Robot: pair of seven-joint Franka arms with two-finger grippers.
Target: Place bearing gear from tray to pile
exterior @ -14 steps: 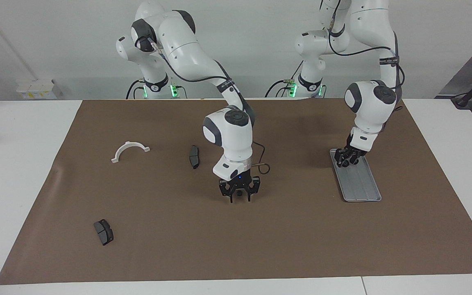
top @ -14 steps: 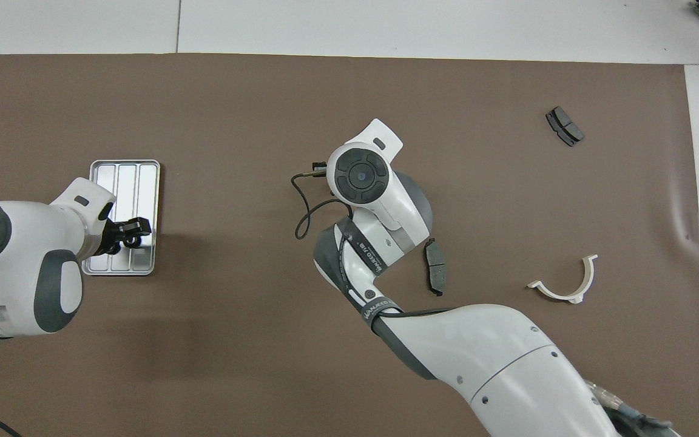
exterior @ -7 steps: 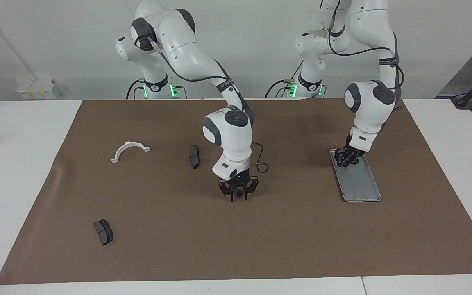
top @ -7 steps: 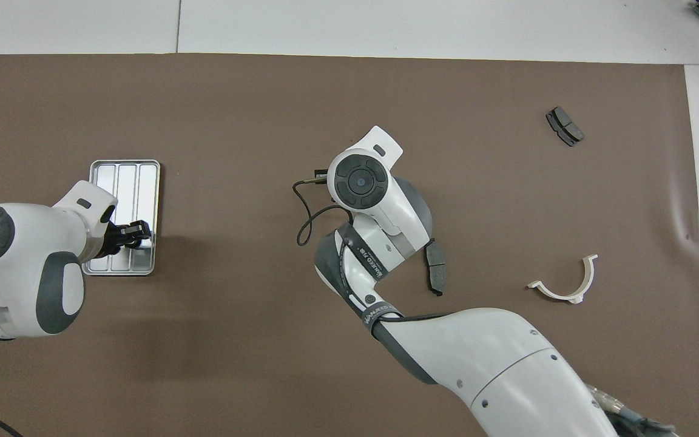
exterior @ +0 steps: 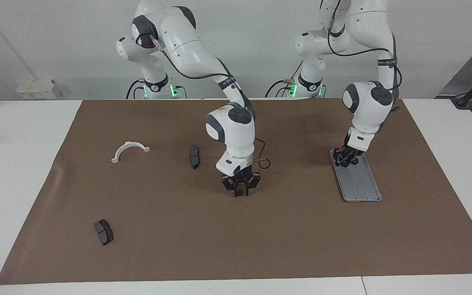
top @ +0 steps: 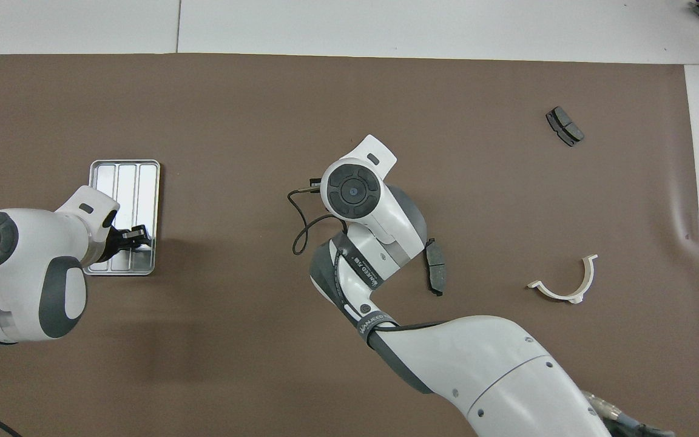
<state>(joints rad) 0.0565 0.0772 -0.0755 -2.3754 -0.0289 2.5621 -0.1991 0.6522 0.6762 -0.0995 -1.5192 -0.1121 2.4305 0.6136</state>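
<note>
Brown mat (exterior: pixel 301 229): left gripper (exterior: pixel 346 159) low on tray (exterior: pixel 361 184), right gripper (exterior: pixel 240 189) mid-mat; finger spread indiscernible.

Tray (exterior: pixel 361 184): silver-grey metal with lengthwise ridges, matt in the facing view, mirror-bright (top: pixel 125 182) from overhead.
Mat (exterior: pixel 260 237): brown, matt, paper-like sheet, slightly rippled near one edge.
Desk (exterior: pixel 14 164): white, smooth, low sheen.
Half-ring (exterior: pixel 130 150): off-white plastic, smooth.
Brake pads (exterior: pixel 103 232) (exterior: pixel 194 156): dark grey, dull, matt faces.
Arm casings (exterior: pixel 236 131): glossy white plastic with dark grey smooth caps.
Left gripper (exterior: pixel 345 157) and right gripper (exterior: pixel 240 188): black, matt.
</note>
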